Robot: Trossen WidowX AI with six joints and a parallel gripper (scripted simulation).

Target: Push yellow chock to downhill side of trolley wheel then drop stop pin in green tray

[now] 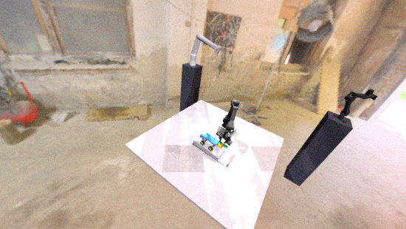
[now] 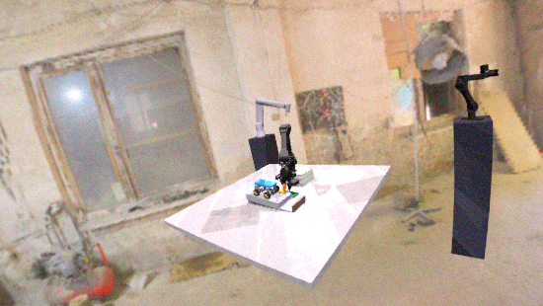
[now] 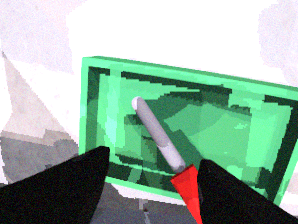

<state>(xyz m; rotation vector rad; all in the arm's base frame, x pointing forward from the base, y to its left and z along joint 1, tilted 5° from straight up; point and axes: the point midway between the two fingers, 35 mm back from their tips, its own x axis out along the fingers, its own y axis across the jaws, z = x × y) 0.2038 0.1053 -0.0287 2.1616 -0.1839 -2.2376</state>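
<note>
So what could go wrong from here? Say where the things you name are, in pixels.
Stop pin [image 3: 156, 131]: its red head [image 3: 187, 185] overlaps the near rim of the tray [image 3: 190, 73] in view, so it may end up outside. One finger [image 3: 225, 192] looks close enough to snag it. Retreating, the gripper [image 1: 226, 142] [image 2: 286, 186] [image 3: 154, 163] might bump the chock [image 1: 221, 146] [image 2: 283, 189].
</note>
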